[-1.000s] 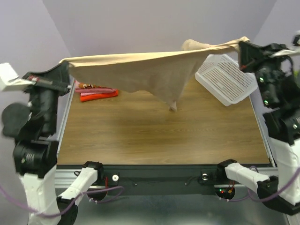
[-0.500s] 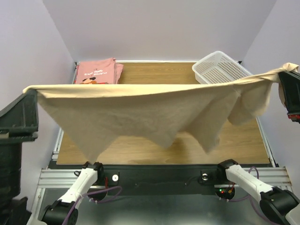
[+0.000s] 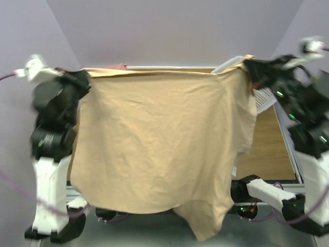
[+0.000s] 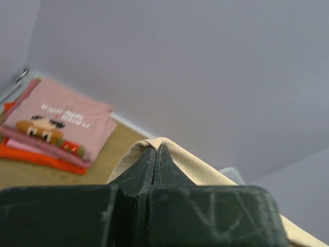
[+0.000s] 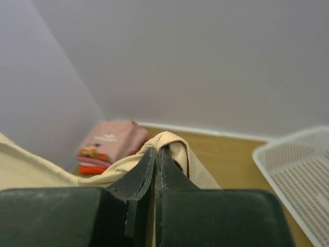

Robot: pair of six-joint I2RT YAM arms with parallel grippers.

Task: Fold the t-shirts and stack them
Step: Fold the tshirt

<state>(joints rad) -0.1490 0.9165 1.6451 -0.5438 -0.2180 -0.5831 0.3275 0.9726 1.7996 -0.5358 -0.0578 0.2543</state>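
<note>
The tan t-shirt (image 3: pixel 154 144) hangs spread wide between both arms, high above the table, its lower edge past the near edge. My left gripper (image 3: pixel 85 77) is shut on its upper left corner (image 4: pixel 157 143). My right gripper (image 3: pixel 245 64) is shut on its upper right corner (image 5: pixel 167 138). A stack of folded shirts, pink ones (image 4: pixel 61 118) with a cartoon print over a red-orange one (image 4: pixel 46 158), lies at the back left of the table; it also shows in the right wrist view (image 5: pixel 108 144).
The white perforated basket (image 3: pixel 263 95) stands at the back right, mostly hidden behind the shirt and my right arm; its rim shows in the right wrist view (image 5: pixel 298 170). The wooden table (image 3: pixel 264 149) shows at the right. Lilac walls close in on three sides.
Both arms have swung the tan shirt from a stretched horizontal band into a flat hanging sheet facing the camera. It now covers most of the table.
</note>
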